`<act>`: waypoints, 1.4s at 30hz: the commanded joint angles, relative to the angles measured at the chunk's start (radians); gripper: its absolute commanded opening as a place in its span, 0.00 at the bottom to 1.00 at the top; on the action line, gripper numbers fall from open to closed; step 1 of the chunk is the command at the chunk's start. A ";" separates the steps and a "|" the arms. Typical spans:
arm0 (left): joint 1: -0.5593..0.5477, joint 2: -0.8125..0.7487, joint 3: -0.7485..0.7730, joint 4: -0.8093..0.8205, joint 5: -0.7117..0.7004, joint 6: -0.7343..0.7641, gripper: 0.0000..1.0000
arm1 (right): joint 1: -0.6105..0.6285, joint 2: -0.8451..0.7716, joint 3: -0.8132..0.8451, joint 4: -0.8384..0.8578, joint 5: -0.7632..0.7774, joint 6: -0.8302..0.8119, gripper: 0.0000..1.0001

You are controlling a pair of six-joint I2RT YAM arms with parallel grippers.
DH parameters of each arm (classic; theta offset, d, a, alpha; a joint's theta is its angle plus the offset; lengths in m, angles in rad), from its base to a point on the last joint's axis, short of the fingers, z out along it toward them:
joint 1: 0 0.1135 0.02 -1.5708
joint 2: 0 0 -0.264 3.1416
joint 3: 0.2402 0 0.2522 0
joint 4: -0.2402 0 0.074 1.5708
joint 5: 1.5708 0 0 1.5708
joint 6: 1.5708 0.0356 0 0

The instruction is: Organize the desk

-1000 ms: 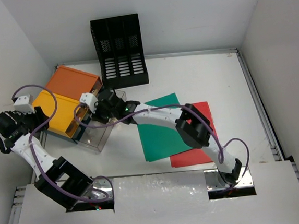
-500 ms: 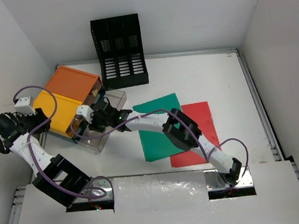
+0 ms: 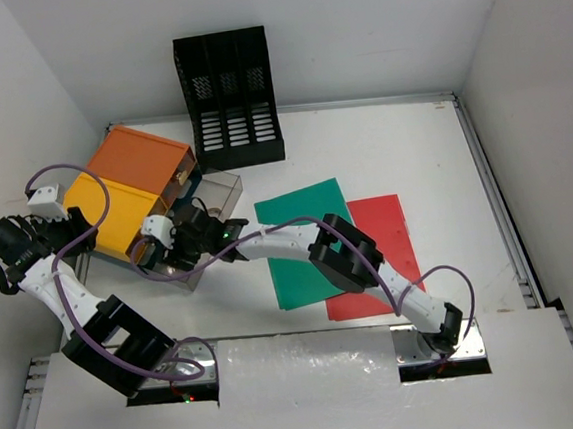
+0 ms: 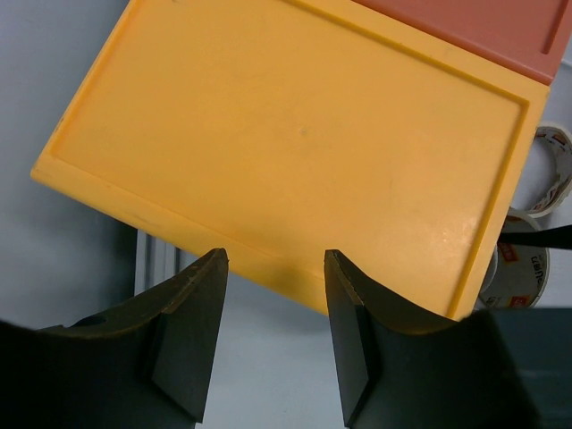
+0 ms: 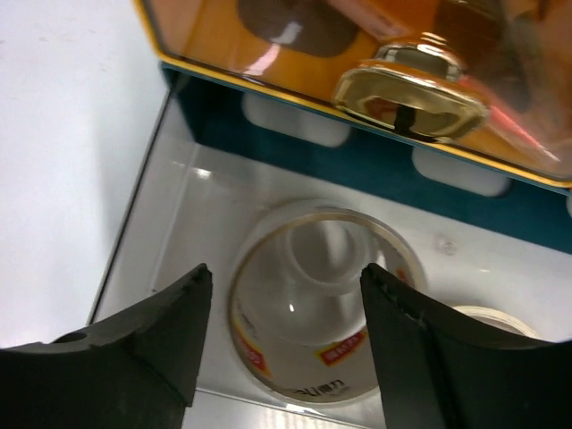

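White desk [image 3: 382, 156] below the left end effector [image 4: 273, 259] and right end effector [image 5: 286, 273], both with fingers apart.

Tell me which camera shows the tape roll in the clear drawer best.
Right wrist: the white tape roll with red print sits centred and large. Left wrist catches only partial rolls at its right edge. Top external: the right gripper covers it.

Lab test cell, white-walled desk [image 3: 381, 151], file rack [image 3: 228, 99]
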 commanded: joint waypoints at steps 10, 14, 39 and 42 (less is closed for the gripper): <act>0.012 0.000 0.040 -0.002 0.076 0.016 0.47 | -0.006 -0.284 -0.113 0.117 -0.005 0.068 0.71; 0.010 -0.001 0.046 -0.003 0.099 0.015 0.49 | -0.020 -0.414 -0.235 0.131 0.053 0.156 0.69; -0.191 0.126 0.063 0.190 -0.267 -0.048 0.58 | -0.059 -0.171 -0.478 0.442 0.177 0.895 0.00; -0.191 0.146 0.052 0.193 -0.258 -0.036 0.58 | -0.059 -0.117 -0.409 0.486 0.174 0.912 0.00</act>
